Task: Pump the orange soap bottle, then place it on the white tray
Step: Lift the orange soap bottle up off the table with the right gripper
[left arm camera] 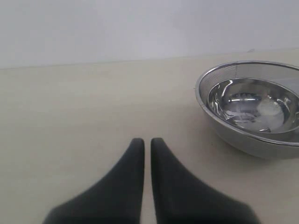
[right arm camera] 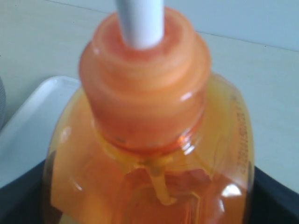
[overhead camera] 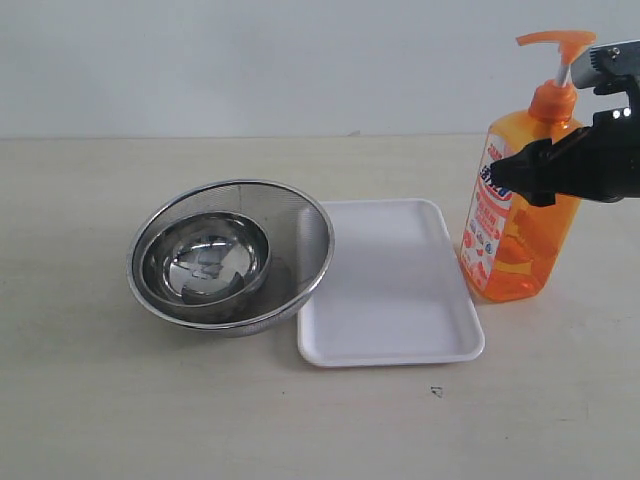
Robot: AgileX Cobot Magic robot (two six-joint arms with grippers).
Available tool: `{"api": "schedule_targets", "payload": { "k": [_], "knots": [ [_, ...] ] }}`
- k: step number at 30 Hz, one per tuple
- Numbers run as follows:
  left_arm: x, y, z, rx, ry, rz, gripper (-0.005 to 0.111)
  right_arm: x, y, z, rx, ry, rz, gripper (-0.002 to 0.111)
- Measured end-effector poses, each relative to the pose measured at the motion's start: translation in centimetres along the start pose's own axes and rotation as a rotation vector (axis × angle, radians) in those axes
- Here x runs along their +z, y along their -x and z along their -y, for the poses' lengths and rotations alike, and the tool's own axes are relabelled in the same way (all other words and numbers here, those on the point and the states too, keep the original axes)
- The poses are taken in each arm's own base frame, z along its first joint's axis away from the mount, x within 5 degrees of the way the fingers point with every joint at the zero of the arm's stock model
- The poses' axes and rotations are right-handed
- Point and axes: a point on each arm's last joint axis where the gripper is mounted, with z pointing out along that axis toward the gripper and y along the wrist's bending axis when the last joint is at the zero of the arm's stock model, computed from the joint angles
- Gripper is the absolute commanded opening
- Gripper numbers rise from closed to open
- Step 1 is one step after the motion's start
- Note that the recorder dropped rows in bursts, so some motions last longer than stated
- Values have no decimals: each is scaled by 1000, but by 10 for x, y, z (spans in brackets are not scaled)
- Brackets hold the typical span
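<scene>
A round steel mesh strainer (overhead camera: pixel 306 238) sits upright on the left half of a pale beige table (overhead camera: pixel 90 400), its polished rim forming a wide ring. A smaller shiny steel bowl (overhead camera: pixel 205 258) is nested inside it, lying toward the strainer's left side, so more bare mesh shows on the right. The bowl's inner surface mirrors blurred patches of light and dark. On the near right of the table a small dark speck (overhead camera: pixel 436 391) marks the surface, well apart from the strainer. A plain pale wall (overhead camera: pixel 250 60) rises beyond the table's far edge.
</scene>
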Motion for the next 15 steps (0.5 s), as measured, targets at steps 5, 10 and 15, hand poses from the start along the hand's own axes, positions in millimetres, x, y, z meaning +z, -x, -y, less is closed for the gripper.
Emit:
{"api": "schedule_targets", "payload": {
  "k": [5,10,15],
  "knots": [
    [0,0,0,0,0,0,5,0,0,0,0,-2,-1,0],
    [0,0,0,0,0,0,5,0,0,0,0,-4,-1,0],
    [0,0,0,0,0,0,5,-8,5,2,-15,-55,8,0]
  ]
}}
